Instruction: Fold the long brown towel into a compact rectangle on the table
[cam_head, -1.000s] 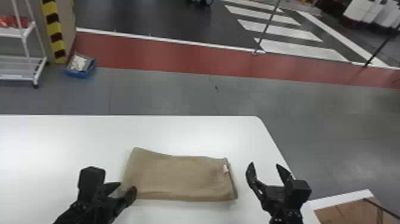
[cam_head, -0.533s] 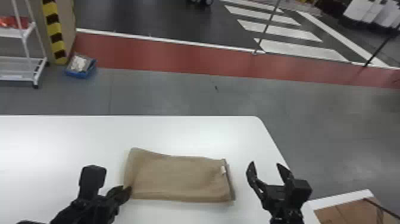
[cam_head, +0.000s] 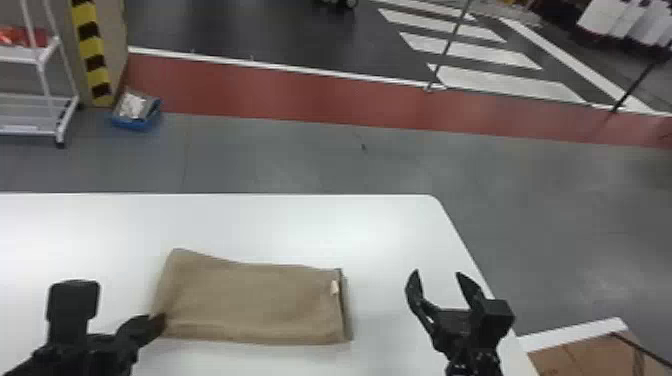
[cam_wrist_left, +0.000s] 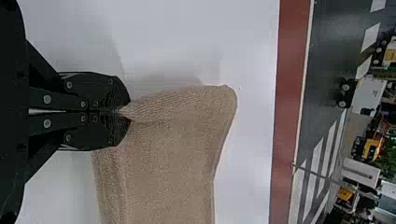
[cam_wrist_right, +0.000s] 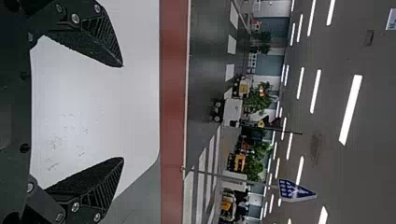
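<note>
Head view: our towel (cam_head: 250, 300) lies on the counter (cam_head: 390, 240) as a flattish folded strip, its long sides running left to right, with a small pale tag (cam_head: 334, 288) near its right end. Our left claw (cam_head: 160, 323) is at the near left corner. If we lift from that one corner alone, we'd expect the far left corner to lag, so the next fold could come over skewed. Pulling to the left instead could drag the whole strip, since nothing holds the right end down. That end already shows a second edge peeking out beneath the top one, and a tug might widen the mismatch.

Left wrist view: our left claw is closed on a pinch of cloth at the left edge, small creases fanning from the tips. The bite looks shallow, so the cloth could slip out, or we might raise just the upper layer and open up the earlier fold.

Right wrist view: our right claw (cam_wrist_right: 122, 112) is spread wide with nothing between its fingers. Set apart to the towel's right, it can't steady anything from there.
</note>
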